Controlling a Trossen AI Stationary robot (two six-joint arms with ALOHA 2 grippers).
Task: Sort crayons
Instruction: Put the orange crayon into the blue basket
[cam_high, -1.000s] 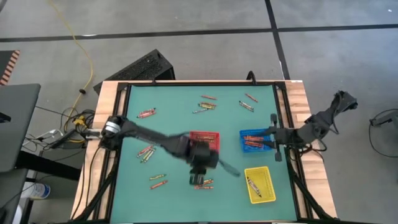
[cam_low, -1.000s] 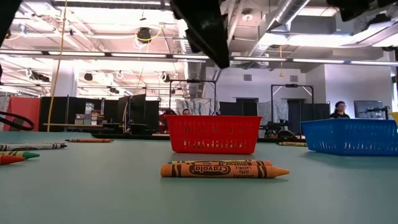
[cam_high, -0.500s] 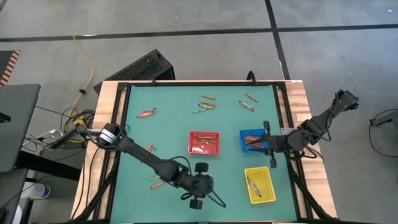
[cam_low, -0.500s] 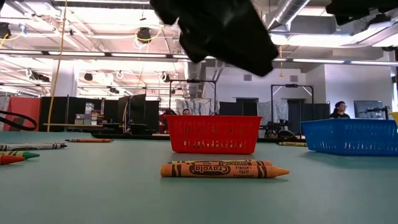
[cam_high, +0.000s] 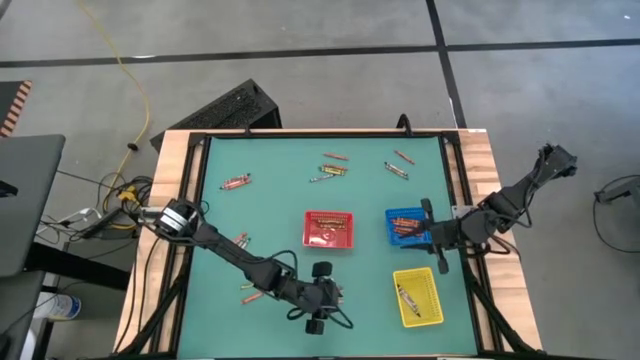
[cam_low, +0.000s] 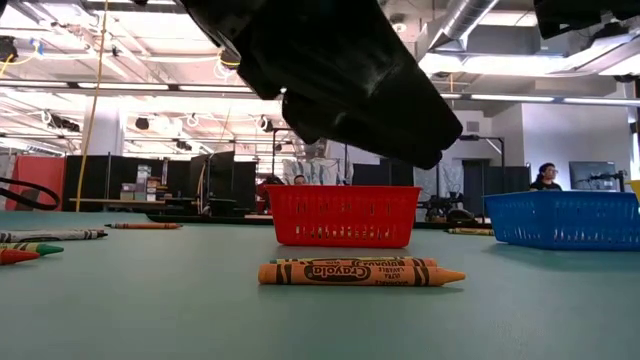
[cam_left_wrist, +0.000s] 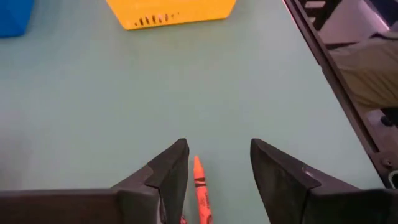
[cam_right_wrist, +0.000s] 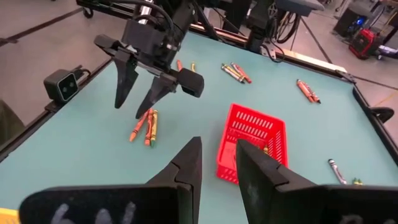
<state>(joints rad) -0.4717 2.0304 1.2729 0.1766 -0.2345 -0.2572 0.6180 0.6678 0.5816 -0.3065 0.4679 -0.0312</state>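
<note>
The left gripper (cam_high: 316, 305) has swung away from the red tray (cam_high: 329, 228) to the worktop's (cam_high: 280, 200) six o'clock edge and now hangs over the crayons (cam_right_wrist: 144, 125) there, empty, fingers spread either side of an orange crayon (cam_left_wrist: 201, 190). That looks like the next pick lining up. At three o'clock the right gripper (cam_high: 432, 235) waits by the blue tray (cam_high: 406, 227), part-open and empty.

The green desk (cam_high: 270, 205) is carrying a red tray (cam_high: 329, 229), a blue tray (cam_high: 407, 227), a yellow tray (cam_high: 417, 297) and scattered crayons (cam_high: 334, 166).
</note>
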